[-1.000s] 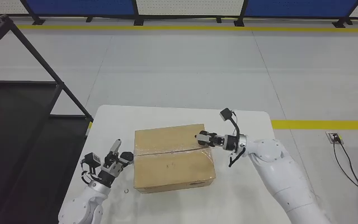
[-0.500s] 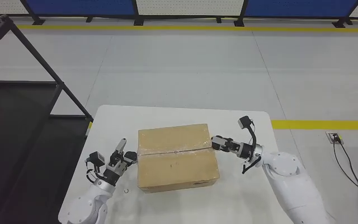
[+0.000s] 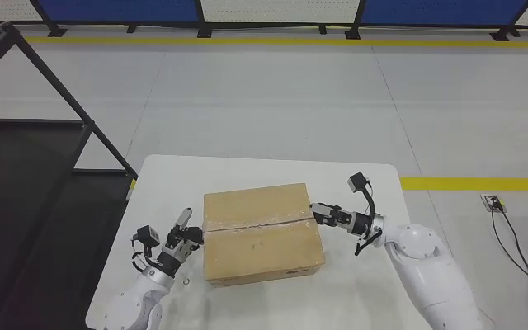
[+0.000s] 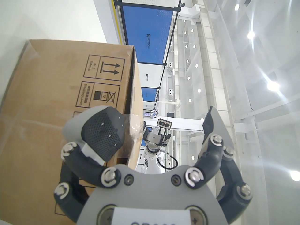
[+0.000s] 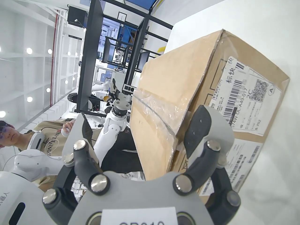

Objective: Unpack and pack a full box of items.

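Box (image 3: 261,233) (taped) between left gripper (image 3: 189,232), right gripper (image 3: 317,214)

Closed box (image 3: 262,233) on table (image 3: 165,181) — left hand (image 3: 190,227), right hand (image 3: 315,214) flanking.

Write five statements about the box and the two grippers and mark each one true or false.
1. The cardboard box is closed, with clear tape along its top seam. True.
2. The box stands on the floor. False: it stands on the white table.
3. Both grippers are open. True: the left gripper and the right gripper both have their fingers apart.
4. Both grippers are at the same end of the box. False: they are at opposite ends.
5. The right gripper holds an item taken out of the box. False: it is open and holds no loose item.
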